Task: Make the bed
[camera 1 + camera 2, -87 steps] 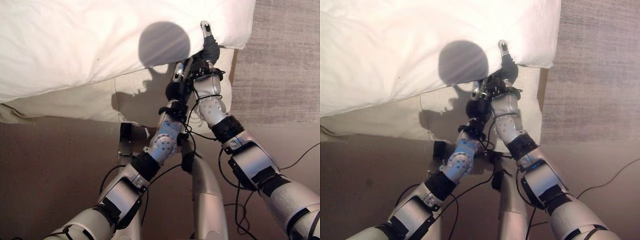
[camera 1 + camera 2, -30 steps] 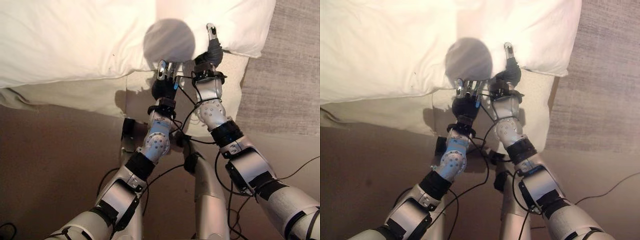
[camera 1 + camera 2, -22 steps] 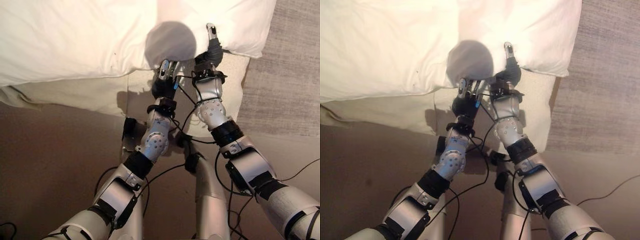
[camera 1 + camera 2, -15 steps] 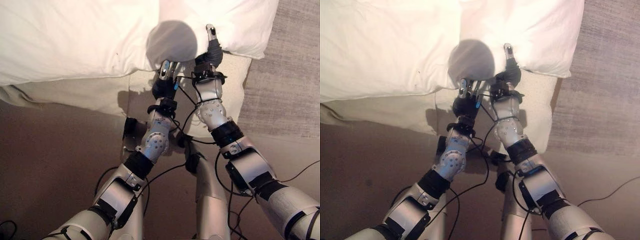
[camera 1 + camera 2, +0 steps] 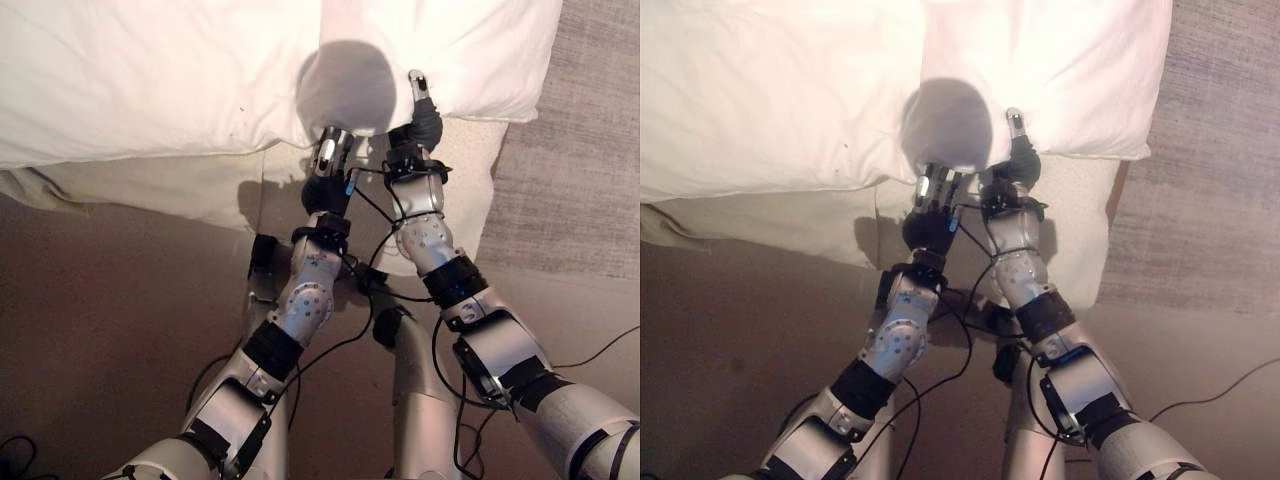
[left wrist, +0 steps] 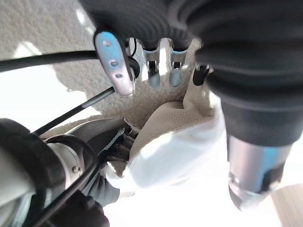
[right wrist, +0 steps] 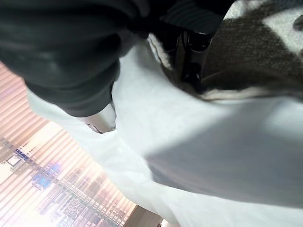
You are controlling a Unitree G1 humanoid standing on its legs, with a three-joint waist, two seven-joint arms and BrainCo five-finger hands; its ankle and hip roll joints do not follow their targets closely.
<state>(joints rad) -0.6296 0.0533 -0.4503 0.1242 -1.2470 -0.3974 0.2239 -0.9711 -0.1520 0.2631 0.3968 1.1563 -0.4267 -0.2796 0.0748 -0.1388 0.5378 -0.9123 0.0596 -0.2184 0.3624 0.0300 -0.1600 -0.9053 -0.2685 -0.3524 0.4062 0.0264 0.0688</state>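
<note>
Both robot hands [image 5: 330, 165] [image 5: 420, 115] forward, close together

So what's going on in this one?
The robot stands at the corner of a bed, working on a white duvet. Its right hand is shut on the duvet's edge, thumb over the top and fingers underneath. Its left hand reaches to the same edge just beside it, fingers straight and not gripping. The mattress corner remains uncovered.

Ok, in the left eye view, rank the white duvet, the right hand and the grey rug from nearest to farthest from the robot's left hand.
1. white duvet: its edge lies right at the left hand, just ahead of it.
2. right hand: close beside, on the robot's right.
3. grey rug: far off to the right, past the bed's corner.
</note>
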